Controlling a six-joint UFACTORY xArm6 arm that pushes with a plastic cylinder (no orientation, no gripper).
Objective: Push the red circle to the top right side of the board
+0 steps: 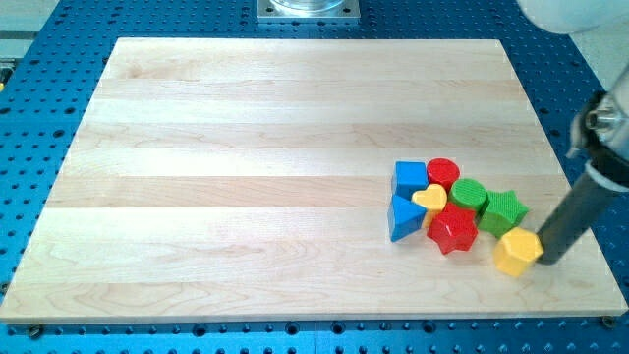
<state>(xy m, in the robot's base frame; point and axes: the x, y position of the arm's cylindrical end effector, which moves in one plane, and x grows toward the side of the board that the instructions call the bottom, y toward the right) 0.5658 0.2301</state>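
Presumably red circle (443, 172): light, stiff, slid easily; packed w/ blue cube (411, 178), green circle (469, 194). You'd contact its lower-left edge. My tip (545, 258) touched yellow block (517, 252). No jaws fitted.

Light wooden board (246, 177) on blue perforated table (39, 147), blocks clustered at the view's lower right: blue cube (410, 178), red circle (443, 172), yellow heart (429, 199), green circle (470, 195), green star (503, 209), blue triangle (404, 218), red star (453, 229), yellow hexagon (517, 252).

from the red circle (443, 172), twelve through two o'clock is bare board (295, 108); blue cube (411, 178), yellow heart (429, 199) and green circle (469, 195) crowd its other sides.
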